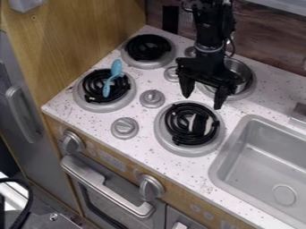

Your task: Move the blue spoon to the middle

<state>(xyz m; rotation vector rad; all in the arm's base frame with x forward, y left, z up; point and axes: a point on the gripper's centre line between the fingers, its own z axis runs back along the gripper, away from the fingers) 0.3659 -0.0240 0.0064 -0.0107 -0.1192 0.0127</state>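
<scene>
At the near side, the speckled white countertop (143,143) runs behind the oven front, with a silver knob (124,128) standing up from it and, to the right, a burner with a black coil (189,129). A little farther back, a second knob (152,98) rises about midway among the four burners; that neighbourhood is probably the "middle" meant, so the job now looks to be fetching the spoon and choosing bare surface beside this knob, not on top of it. The blue spoon (112,78) lies across the left burner (85,99), its bowl toward the back and its handle over the black coil. The gripper (202,101) hangs to the right, well apart from the spoon, its fingers spread with nothing between them. How high it hangs is hard to judge from this slant, so a lifted sideways pass over the knobs would be wisest. Come down straight with the fingers across the narrow handle, close gently, and raise it clear before travelling, since dragging could snag it in the coil's grooves. Farther back, a metal pot (240,71) sits on the right rear burner, close behind the gripper; moving off toward the left should avoid nudging it.
</scene>
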